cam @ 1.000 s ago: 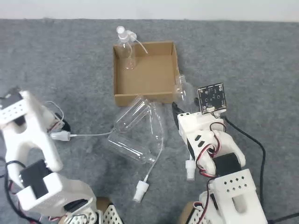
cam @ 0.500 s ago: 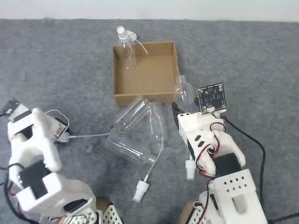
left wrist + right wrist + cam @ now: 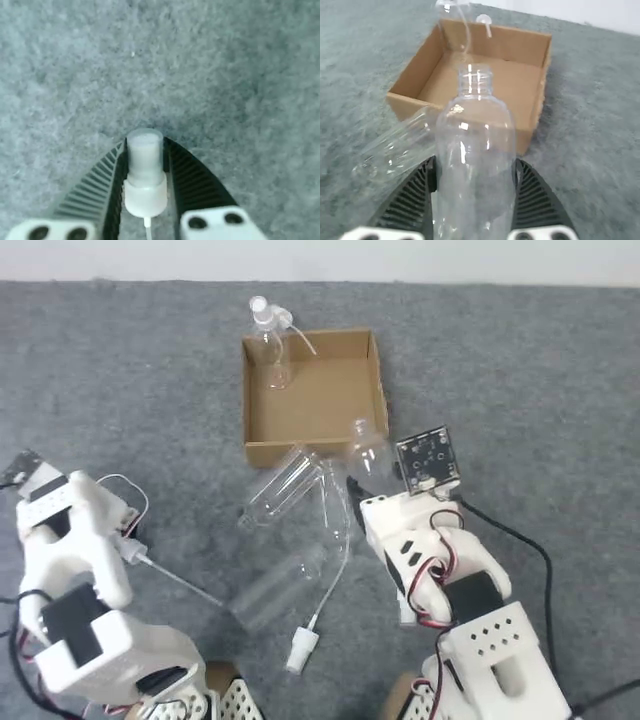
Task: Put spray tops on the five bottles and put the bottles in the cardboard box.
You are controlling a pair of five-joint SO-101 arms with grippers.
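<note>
- A white spray top (image 3: pixel 145 172) is clamped between the closed-in fingers of the left gripper (image 3: pixel 145 145). Its thin dip tube is seen in the high view trailing over the grey carpet (image 3: pixel 520 380) toward the middle of the table.
- In the high view the held spray top (image 3: pixel 128 550) is placed at the left side of the table, well apart from the cardboard box (image 3: pixel 320 405).
- A clear held bottle (image 3: pixel 475 145) is gripped around its body by the right gripper (image 3: pixel 476 172), whose jaws are spread just wide enough to take it. The neck is uncapped and is pointed toward the cardboard box (image 3: pixel 512 75).
- In the high view the held bottle (image 3: pixel 368 452) is seen just beside the near right corner of the box, ahead of the right gripper (image 3: pixel 372 480).
- A capped bottle (image 3: pixel 270 352) is found at the far left corner of the box, with a second spray top (image 3: pixel 284 318) just beside its cap.
- Two empty bottles are seen lying just in front of the box's near wall: a left bottle (image 3: pixel 283 485) and a middle bottle (image 3: pixel 336 502).
- A near bottle (image 3: pixel 280 585) is seen lying farther from the box, between the two arms.
- A loose spray top (image 3: pixel 302 645) is seen lying near the bottom of the high view, its tube curving up toward the middle bottle.
</note>
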